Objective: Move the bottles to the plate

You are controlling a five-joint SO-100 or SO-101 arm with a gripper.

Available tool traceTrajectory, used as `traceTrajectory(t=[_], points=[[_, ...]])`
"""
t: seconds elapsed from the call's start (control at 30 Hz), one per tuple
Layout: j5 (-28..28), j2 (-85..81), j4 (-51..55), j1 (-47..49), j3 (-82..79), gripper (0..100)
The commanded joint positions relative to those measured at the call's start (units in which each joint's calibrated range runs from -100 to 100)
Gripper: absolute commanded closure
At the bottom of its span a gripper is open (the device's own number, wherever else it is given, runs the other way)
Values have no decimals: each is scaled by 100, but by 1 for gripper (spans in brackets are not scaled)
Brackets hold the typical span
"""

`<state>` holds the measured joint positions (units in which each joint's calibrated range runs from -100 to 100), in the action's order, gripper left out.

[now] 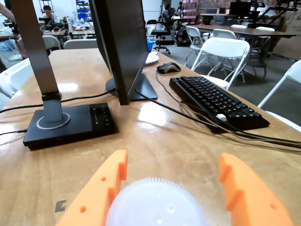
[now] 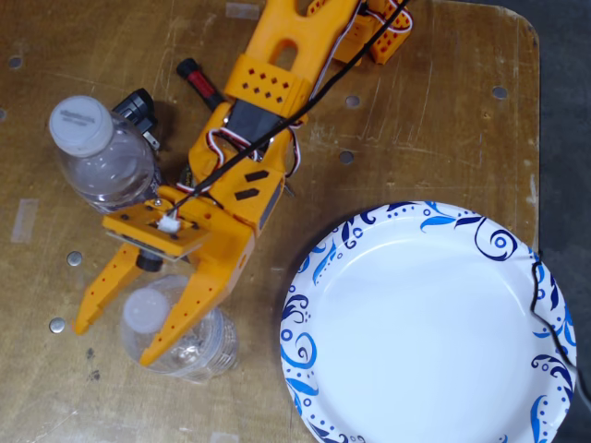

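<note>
All-orange 3D-printed arm (image 2: 295, 46), matte plastic, rows of small round holes on link faces. Black servo bodies between the shells. Black cable plus red/white servo leads along the top, ending at a white connector on the wrist plate. Gripper (image 2: 118, 337): two tapered, pointed orange fingers (image 1: 101, 193), stepped inner edges, small holes in the sides.

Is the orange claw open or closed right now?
Open. The claw has its two fingers spread on either side of the small bottle's white cap, not pinching it.

orange jaws (image 2: 120, 337), clear bottles (image 2: 180, 337) with whitish caps, white plate (image 2: 319, 268) with blue swirls.
</note>
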<state>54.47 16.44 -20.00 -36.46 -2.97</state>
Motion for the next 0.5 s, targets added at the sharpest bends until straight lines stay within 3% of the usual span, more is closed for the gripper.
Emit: traceTrajectory(t=[0.0, 0.47], points=[[-16, -76, -71, -46, 198, 82], [-16, -93, -89, -230, -28, 93]])
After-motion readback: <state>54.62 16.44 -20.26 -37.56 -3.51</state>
